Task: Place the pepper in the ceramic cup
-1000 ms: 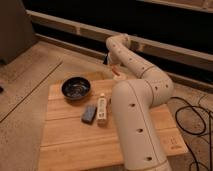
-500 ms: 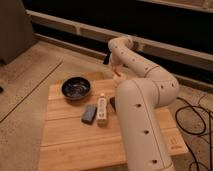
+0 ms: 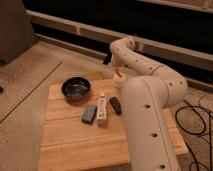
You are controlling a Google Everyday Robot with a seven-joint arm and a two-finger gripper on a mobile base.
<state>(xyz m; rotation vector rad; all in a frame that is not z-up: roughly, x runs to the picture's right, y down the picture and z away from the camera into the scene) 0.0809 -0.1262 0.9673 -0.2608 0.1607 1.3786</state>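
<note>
The pincer [image 3: 118,71] hangs at the far edge of the wooden surface [image 3: 70,137], closed on the small red-orange pepper [image 3: 119,73], just above the white cup [image 3: 119,81]. A dark bowl [image 3: 76,88] sits to its left.

Dark bowl [image 3: 76,88], white bottle [image 3: 102,109], table [image 3: 75,142]

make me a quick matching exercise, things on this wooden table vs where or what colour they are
Things:
1. dark bowl
2. white bottle
3. grey block
4. gripper

Places:
a. lying between two small flat objects
b. far left part of the table
c. above the far edge, by the ceramic cup, with the pepper at its tip
d. left of the bottle

Pairs: 1-b, 2-a, 3-d, 4-c
</note>
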